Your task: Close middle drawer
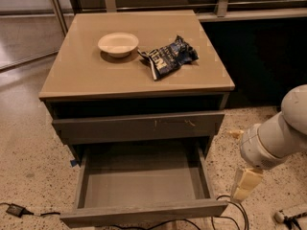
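White rounded arm [280, 138]; cream end effector [245, 185] low right.

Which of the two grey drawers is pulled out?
The lower, plain-fronted drawer, gripper hanging at its right; the scratched drawer front above sits nearly shut.
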`<action>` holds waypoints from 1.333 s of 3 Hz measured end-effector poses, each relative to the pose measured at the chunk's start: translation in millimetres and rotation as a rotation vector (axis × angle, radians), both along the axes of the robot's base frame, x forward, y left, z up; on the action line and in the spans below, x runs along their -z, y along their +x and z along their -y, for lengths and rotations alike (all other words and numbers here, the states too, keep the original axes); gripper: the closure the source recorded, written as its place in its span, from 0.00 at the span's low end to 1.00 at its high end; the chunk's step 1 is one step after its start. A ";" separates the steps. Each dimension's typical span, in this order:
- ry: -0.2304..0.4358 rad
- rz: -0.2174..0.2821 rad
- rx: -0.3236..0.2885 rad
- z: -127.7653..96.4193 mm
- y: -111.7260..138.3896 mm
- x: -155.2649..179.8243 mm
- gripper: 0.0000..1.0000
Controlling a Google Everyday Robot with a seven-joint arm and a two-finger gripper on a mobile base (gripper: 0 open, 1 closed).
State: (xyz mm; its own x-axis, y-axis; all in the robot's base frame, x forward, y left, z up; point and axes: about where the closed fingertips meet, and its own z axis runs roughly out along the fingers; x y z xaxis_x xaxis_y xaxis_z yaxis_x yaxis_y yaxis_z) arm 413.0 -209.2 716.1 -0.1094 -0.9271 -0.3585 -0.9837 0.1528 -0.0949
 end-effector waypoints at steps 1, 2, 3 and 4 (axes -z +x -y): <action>0.056 -0.043 -0.031 -10.1 -12.8 41.6 0.19; 0.127 -0.058 -0.066 -20.6 -25.9 87.0 0.42; 0.159 -0.075 -0.100 -26.8 -40.0 128.8 0.65; 0.156 -0.121 -0.120 -30.6 -59.6 173.5 0.88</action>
